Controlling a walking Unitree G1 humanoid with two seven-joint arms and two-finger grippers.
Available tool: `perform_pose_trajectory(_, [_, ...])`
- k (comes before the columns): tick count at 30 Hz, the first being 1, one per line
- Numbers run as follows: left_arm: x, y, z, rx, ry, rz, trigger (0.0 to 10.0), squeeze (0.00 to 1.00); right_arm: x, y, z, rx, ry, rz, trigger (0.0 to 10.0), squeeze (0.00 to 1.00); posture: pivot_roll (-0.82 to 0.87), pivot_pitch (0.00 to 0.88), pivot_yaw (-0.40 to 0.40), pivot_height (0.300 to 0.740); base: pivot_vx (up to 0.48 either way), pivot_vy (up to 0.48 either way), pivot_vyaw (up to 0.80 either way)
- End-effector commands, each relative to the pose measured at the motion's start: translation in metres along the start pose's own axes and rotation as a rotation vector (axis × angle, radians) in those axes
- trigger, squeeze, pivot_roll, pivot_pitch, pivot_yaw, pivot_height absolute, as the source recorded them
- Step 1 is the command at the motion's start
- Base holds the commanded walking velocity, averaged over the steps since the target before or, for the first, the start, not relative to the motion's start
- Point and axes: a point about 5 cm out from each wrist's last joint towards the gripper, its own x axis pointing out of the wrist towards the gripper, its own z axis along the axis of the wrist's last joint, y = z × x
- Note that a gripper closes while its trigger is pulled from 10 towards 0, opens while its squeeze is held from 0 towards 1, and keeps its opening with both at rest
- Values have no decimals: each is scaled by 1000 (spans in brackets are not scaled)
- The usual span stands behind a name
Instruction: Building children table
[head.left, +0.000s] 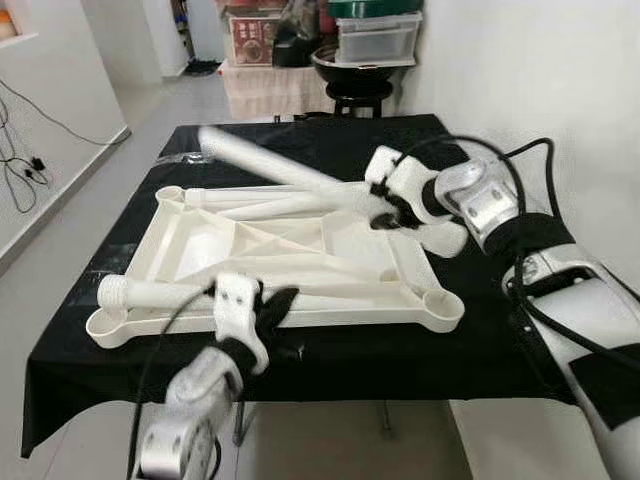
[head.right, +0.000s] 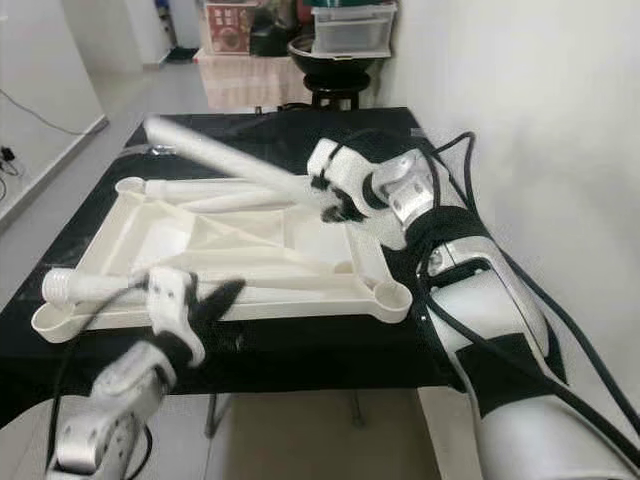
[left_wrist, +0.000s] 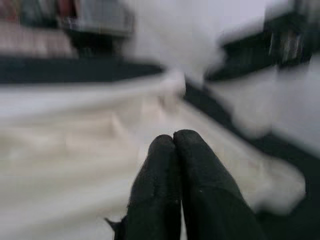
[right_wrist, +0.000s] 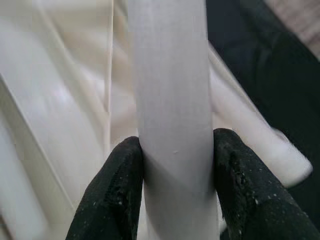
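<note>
Reaching across, right gripper (head.left: 383, 212) jaws clamp raised table leg (head.left: 275, 167)

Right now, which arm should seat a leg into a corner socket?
Probably the right: its end effector already clamps a white leg lifted over the upturned tabletop. The left end effector is shut and empty, beside another leg.
</note>
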Motion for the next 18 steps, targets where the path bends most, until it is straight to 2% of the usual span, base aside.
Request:
perform_pose_trajectory(1, [2, 6, 31, -37, -146, 17, 10000, 1000, 5, 6, 5, 101, -128, -7, 10000, 0, -44, 0, 0, 740, 0, 0, 0])
perform_pose_trajectory(4, [7, 17, 57, -64, -248, 55, 10000, 1000, 11, 15, 4, 171, -211, -21, 10000, 0, -42, 0, 5, 740, 0, 0, 0])
perform_pose_trajectory(5, [7, 17, 57, -64, -248, 55, 10000, 1000, 11, 15, 4, 171, -211, -21, 10000, 0, -42, 0, 5, 740, 0, 0, 0])
perform_pose_trajectory(6, [9, 25, 74, -82, -314, 78, 10000, 1000, 15, 23, 4, 191, -269, -17, 10000, 0, -40, 0, 13, 740, 0, 0, 0])
perform_pose_trajectory(11, [10, 31, 83, -89, -349, 88, 10000, 1000, 17, 30, 4, 215, -306, -6, 10000, 0, -40, 0, 14, 740, 0, 0, 0])
perform_pose_trajectory(13, [14, 37, 93, -91, -372, 87, 10000, 1000, 19, 38, 5, 231, -337, 22, 10000, 0, -41, 0, 26, 740, 0, 0, 0])
perform_pose_trajectory(18, [19, 40, 93, -104, -360, 79, 10000, 1000, 18, 45, 11, 204, -380, 46, 10000, 0, -45, 0, 39, 740, 0, 0, 0])
